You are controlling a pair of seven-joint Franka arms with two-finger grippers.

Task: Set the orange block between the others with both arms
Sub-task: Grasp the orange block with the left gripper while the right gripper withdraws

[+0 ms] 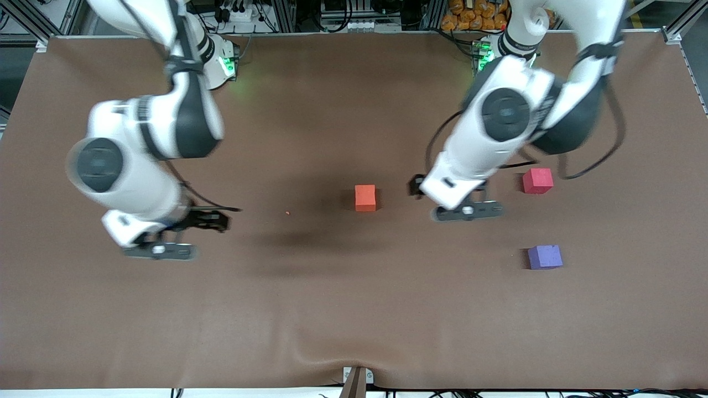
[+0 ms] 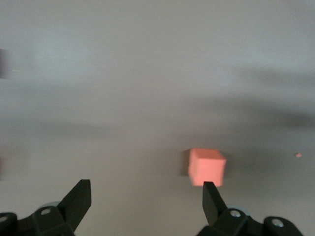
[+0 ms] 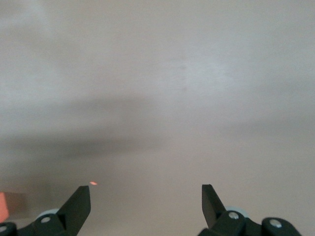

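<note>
Two claws released: left claw (image 2: pixel 143 194) | right claw (image 3: pixel 145 196) | no writing legible

orange block (image 1: pixel 365 197) | pinkish-red cube (image 1: pixel 537 181) | purple-blue cube (image 1: pixel 545 257) | brown table (image 1: pixel 332 298)

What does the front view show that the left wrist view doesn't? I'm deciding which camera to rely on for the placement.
Only the front view shows the pinkish-red cube, the purple-blue cube nearer the camera, both arms and the right gripper, which is over bare table toward the right arm's end. Both views show the left gripper with its jaws open and empty. Both show the orange block on the brown table, apart from the other cubes, and a tiny orange speck beside it.
</note>
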